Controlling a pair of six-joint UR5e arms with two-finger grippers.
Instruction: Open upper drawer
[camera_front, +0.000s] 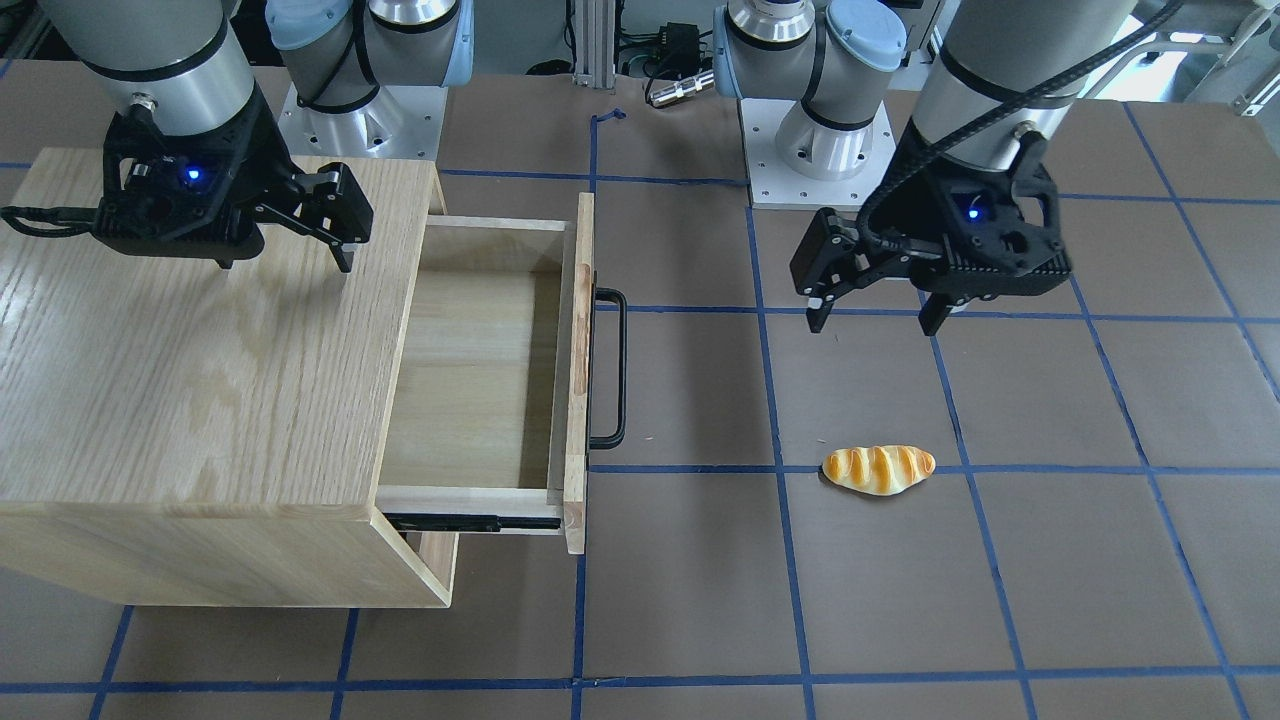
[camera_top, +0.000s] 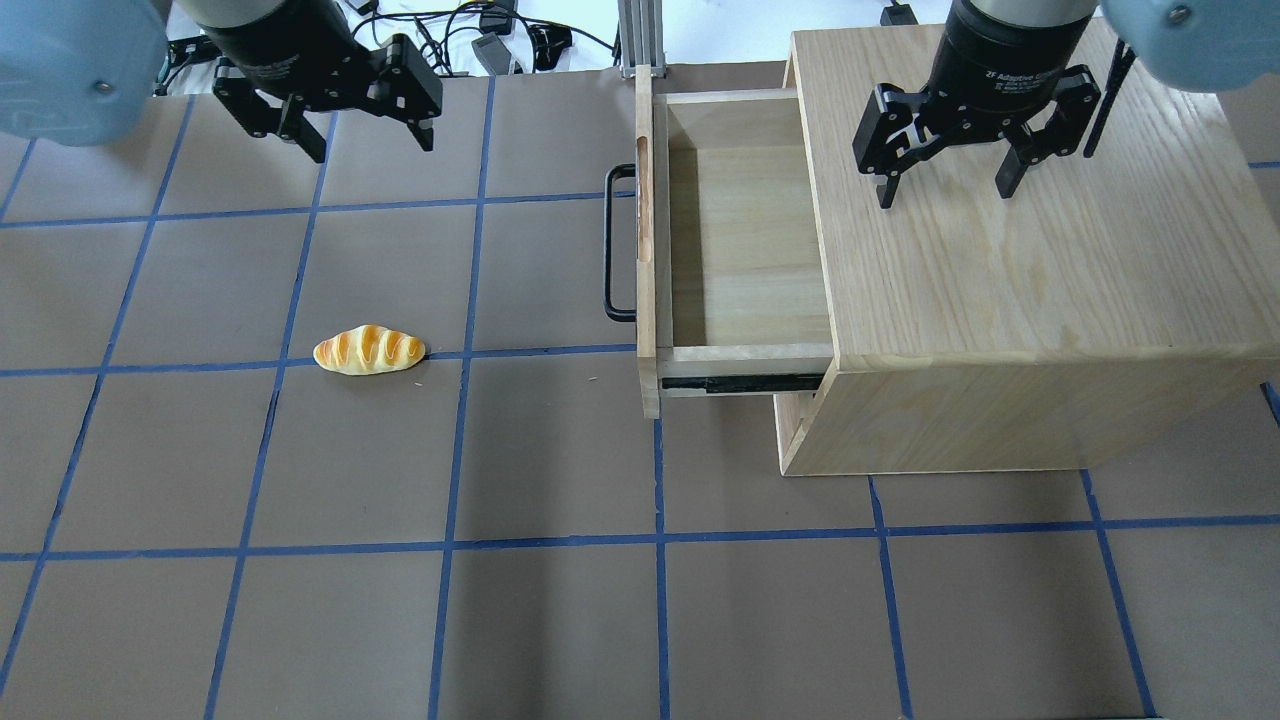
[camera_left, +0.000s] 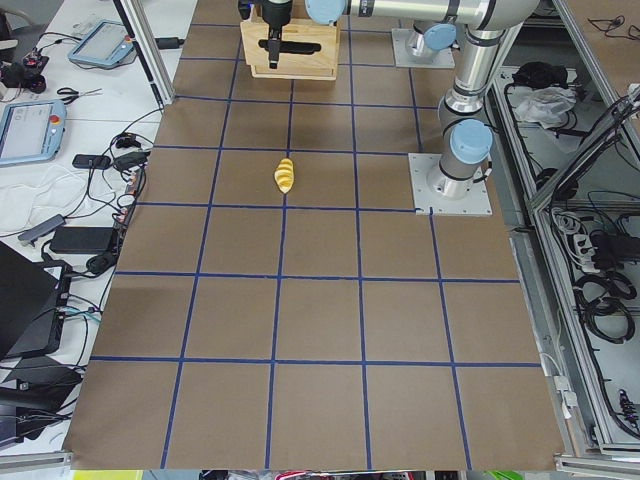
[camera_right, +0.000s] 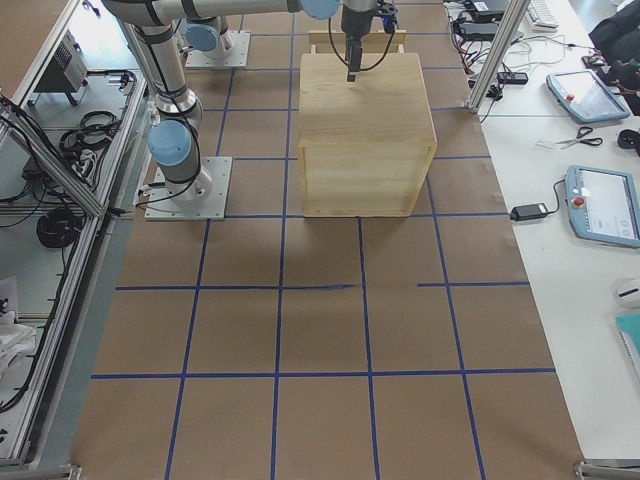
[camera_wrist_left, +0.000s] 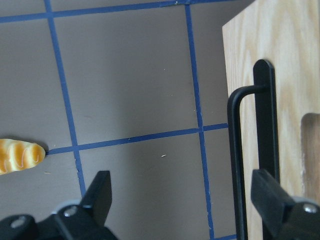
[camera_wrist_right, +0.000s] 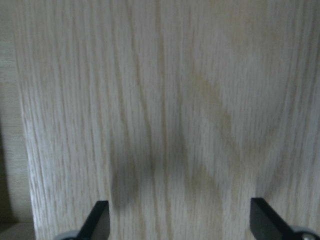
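The upper drawer (camera_front: 470, 380) of the light oak cabinet (camera_front: 180, 380) stands pulled far out, and its inside is empty. Its long black bar handle (camera_front: 612, 368) faces the middle of the table. From overhead the drawer (camera_top: 745, 250) and handle (camera_top: 615, 243) show left of the cabinet top (camera_top: 1020, 250). My left gripper (camera_front: 875, 326) is open and empty, hovering over the table apart from the handle. In the left wrist view the handle (camera_wrist_left: 240, 150) lies to the right, ahead of my open fingers (camera_wrist_left: 100, 192). My right gripper (camera_top: 945, 196) is open and empty above the cabinet top.
A striped bread roll (camera_top: 369, 350) lies on the brown table left of the drawer, near a blue tape line. It also shows in the front view (camera_front: 879, 469). The arm bases (camera_front: 800, 140) stand at the robot's side of the table.
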